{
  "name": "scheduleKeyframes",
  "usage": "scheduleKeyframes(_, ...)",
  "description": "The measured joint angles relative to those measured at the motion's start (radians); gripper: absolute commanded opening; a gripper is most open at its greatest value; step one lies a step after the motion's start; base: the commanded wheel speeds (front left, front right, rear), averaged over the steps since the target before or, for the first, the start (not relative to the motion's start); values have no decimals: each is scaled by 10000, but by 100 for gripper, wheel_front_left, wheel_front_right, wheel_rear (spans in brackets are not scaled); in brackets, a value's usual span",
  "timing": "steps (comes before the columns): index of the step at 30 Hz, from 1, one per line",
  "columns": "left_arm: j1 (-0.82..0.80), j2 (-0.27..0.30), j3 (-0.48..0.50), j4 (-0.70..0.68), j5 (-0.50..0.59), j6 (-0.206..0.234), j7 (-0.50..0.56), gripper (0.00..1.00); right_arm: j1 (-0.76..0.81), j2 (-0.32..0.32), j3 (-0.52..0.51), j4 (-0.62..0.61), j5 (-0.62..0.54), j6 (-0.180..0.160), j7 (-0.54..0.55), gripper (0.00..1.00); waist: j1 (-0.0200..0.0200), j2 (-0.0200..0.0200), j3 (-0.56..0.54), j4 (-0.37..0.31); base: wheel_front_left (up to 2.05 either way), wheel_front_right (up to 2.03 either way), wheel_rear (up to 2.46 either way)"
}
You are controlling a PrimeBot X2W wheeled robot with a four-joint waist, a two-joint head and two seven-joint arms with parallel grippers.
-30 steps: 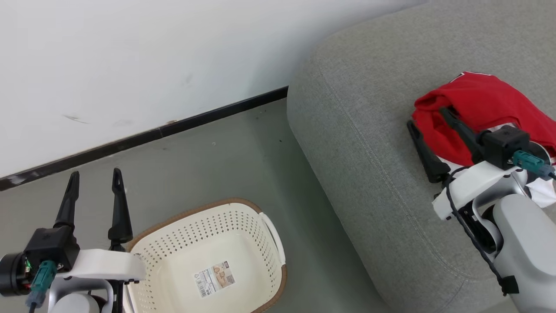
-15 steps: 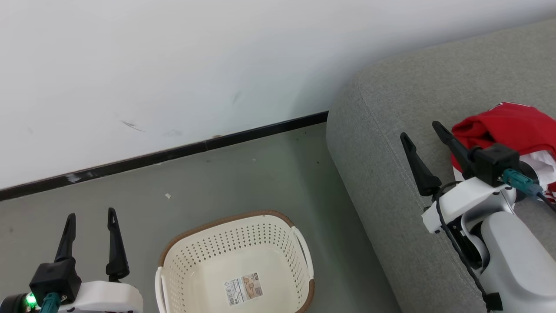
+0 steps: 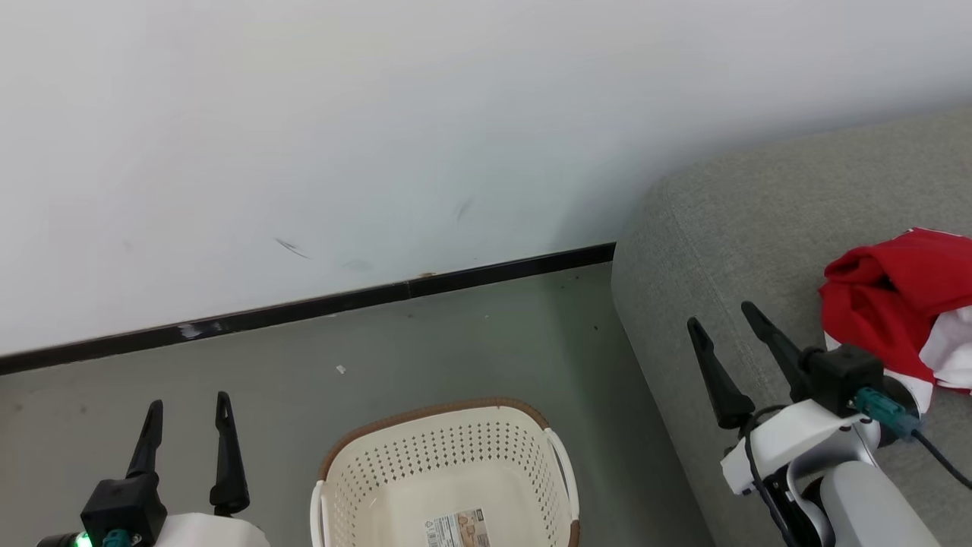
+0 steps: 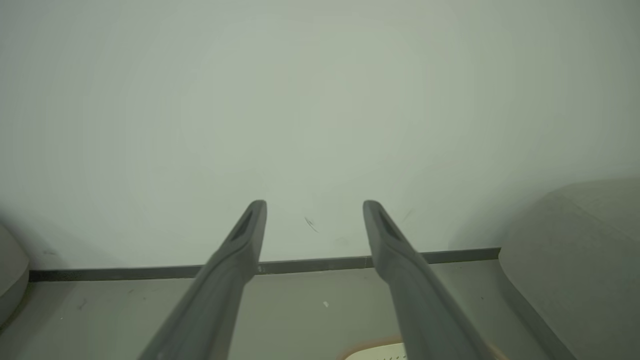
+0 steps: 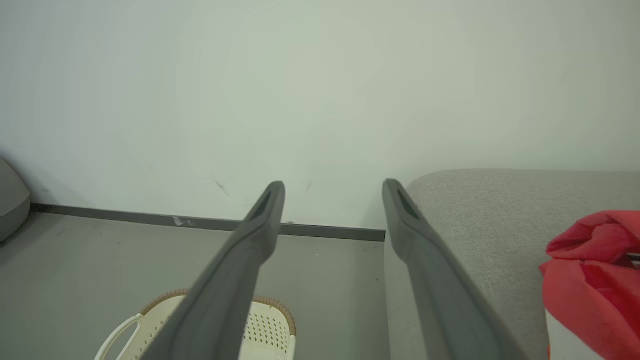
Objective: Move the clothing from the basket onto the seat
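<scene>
The red clothing (image 3: 896, 304) with a white band lies bunched on the grey seat (image 3: 759, 243) at the right. My right gripper (image 3: 720, 314) hovers open over the seat's left part, a little left of the clothing and apart from it, with nothing between its fingers. In the right wrist view the gripper (image 5: 335, 184) points toward the wall, with the clothing (image 5: 595, 280) at the right edge. The cream basket (image 3: 433, 409) stands on the floor at bottom centre; the part I see holds only a sticker. My left gripper (image 3: 189, 403) is open above the floor, left of the basket.
A white wall with a black baseboard (image 3: 304, 310) runs behind the grey-green floor (image 3: 456, 342). The seat's rounded side (image 4: 575, 240) rises right of the basket. A grey rounded object (image 5: 10, 200) sits at the far left by the wall.
The head camera has tilted up, shifting the whole picture. My right gripper, open over the red clothing a second ago, has drawn back to its left; the clothing stays on the seat.
</scene>
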Motion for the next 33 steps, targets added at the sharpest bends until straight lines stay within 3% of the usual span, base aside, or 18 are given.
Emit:
scheduleKeyframes(21,-12,-63,-198,539,-205,-698,0,100,1679,382,-378,-744,-510,0,0,100,0,0,-760,605,0,0,0)
scheduleKeyframes(33,-52,-69,-79,796,-370,-702,0,100,2050,523,-357,-1070,-608,0,0,100,0,0,-718,623,0,0,0)
